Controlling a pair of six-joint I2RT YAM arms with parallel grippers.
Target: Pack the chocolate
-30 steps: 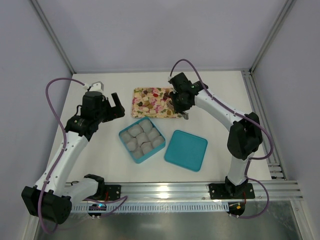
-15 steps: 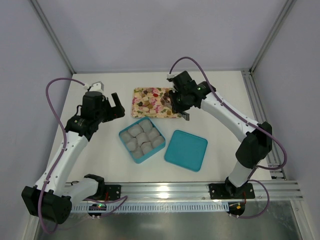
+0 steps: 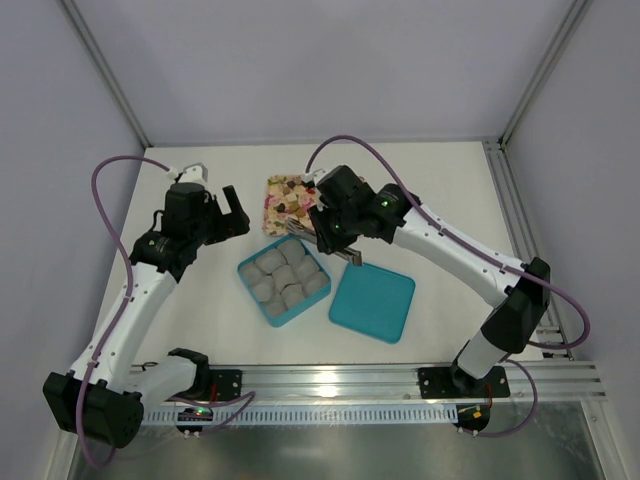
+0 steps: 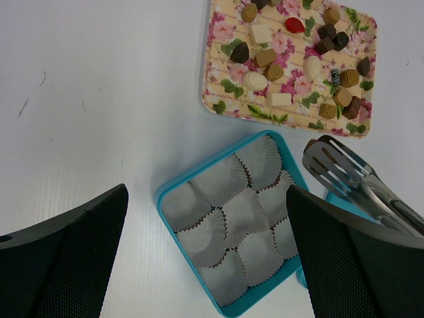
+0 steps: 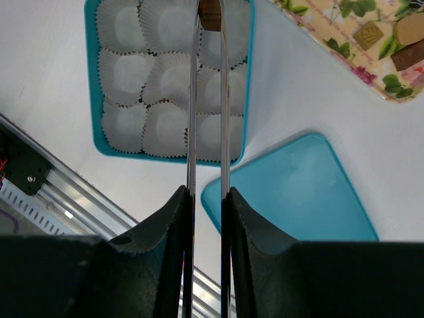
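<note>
**A:** So, which step is in hand?

**B:** Carrying one piece to the box, I judge. The right gripper [image 5: 207, 199] has its jaws clamped on the handles of metal tongs [image 4: 324, 165]. The tong tips pinch a brown chocolate [image 5: 210, 13] above the teal box [image 4: 161, 197]. It hangs over the white paper cups [image 4: 218, 189] at the end nearest the tray [image 4: 218, 106]. I cannot tell which cup exactly.

**A:** And the other arm?

**B:** The left gripper [image 3: 234, 212] hovers left of the box, jaws wide apart, holding nothing.

**A:** What does the next move call for?

**B:** Probably lowering the tips into one cup, then easing the squeeze so the tongs spring apart and the piece drops. The cups are crinkled and packed edge to edge. The tips should come down centred so they don't drag a neighbouring cup. Every cup that shows looks empty, so the packing has barely begun. The other chocolates [image 4: 240, 52] lie scattered on the tray.

**A:** Which way does the held piece point?

**B:** I cannot tell. Only part of it shows, cut off at the top edge of the right wrist view. It looks like a rounded lump with no clear long axis. The tongs do have one. It runs from the gripper, past the lid [image 5: 291, 192], across the box toward its tray-side corner.
</note>
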